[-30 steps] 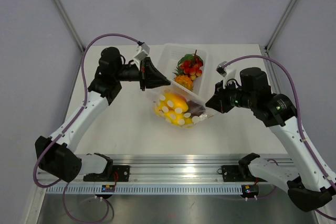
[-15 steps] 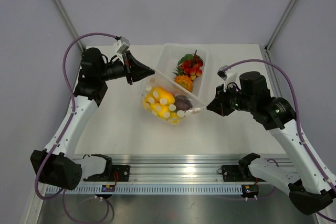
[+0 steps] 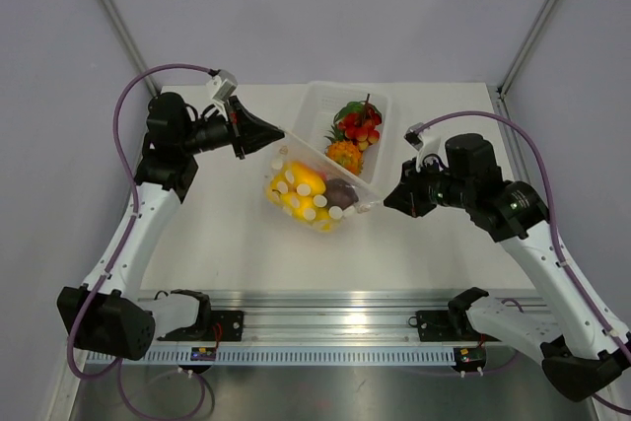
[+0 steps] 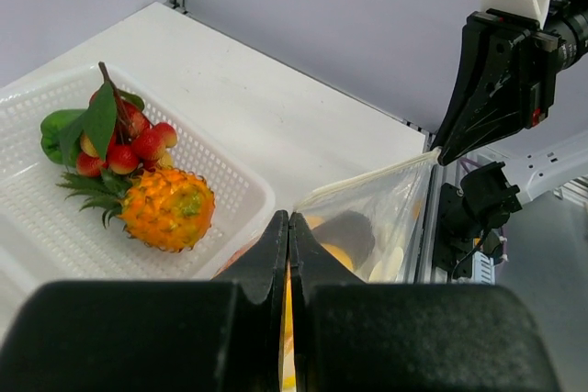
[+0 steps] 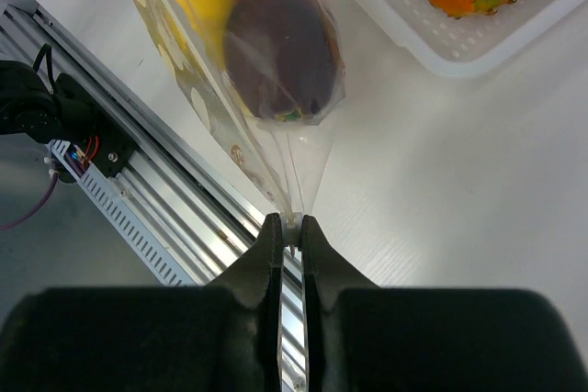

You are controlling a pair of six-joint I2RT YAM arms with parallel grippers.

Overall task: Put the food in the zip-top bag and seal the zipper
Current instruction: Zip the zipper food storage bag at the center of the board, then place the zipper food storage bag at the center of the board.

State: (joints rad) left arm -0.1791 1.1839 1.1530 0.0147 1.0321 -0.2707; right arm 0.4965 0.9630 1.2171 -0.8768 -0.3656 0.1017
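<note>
- Top view: the left hand [image 3: 282, 135] and the right hand [image 3: 387, 201] each pinch one end of the zip-top bag [image 3: 314, 194]. The bag stretches between them over the bench [image 3: 217, 234], just in front of the white tray [image 3: 308, 110]. Yellow fruit [image 3: 296, 194] and a dark purple fruit [image 3: 342, 190] sit inside the bag. Red berries [image 3: 359, 125] and an orange spiky fruit [image 3: 345, 155] lie in the tray.
- Left wrist view: the left hand's fingers are pressed together on the near end of the bag's mouth. The zipper [image 4: 367, 178] runs from there as a pale, taut strip to the tip of the right hand. Whether it is pressed closed along its length cannot be told. The tray lies to the left, with the berries under a green leaf [image 4: 96, 121], beside the spiky fruit.
- Right wrist view: the right hand's fingers are narrowed onto a thin corner of the bag, and the plastic fans out from them. The purple fruit is nearest, with the yellow fruit beyond it. A metal rail [image 5: 138, 181] runs along the bench edge. Whether the bag's bottom touches the bench cannot be told.
</note>
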